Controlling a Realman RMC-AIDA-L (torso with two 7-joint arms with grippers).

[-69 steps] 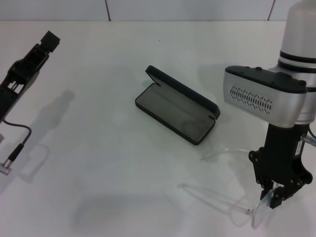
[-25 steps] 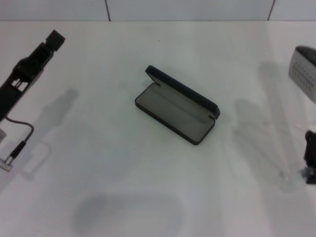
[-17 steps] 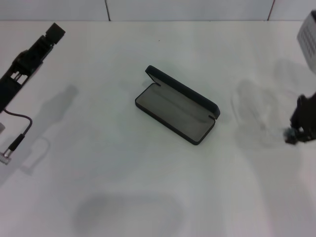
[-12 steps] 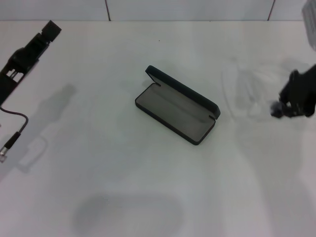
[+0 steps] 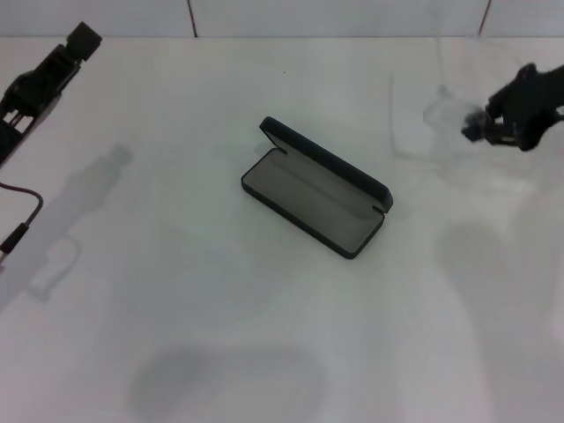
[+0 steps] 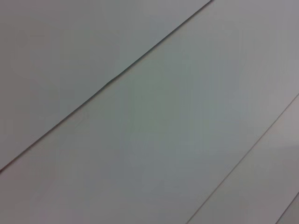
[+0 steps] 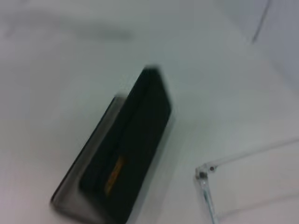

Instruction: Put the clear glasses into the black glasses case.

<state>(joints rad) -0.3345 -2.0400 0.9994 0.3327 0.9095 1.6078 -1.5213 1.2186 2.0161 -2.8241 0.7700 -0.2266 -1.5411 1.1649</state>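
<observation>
A white table meets what looks like a white-tiled wall.

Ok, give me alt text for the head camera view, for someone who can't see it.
An open black glasses case lies empty mid-table, grey lining up. At upper right, the right claw holds the clear glasses above the table, beyond the case. The left claw is raised at upper left.

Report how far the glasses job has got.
Done: the black glasses case lies open on the table, its grey lining bare. In hand: the right claw holds the clear glasses in the air beyond the case's right end. Left: carrying them over, placing them inside. The left claw is parked far left.
</observation>
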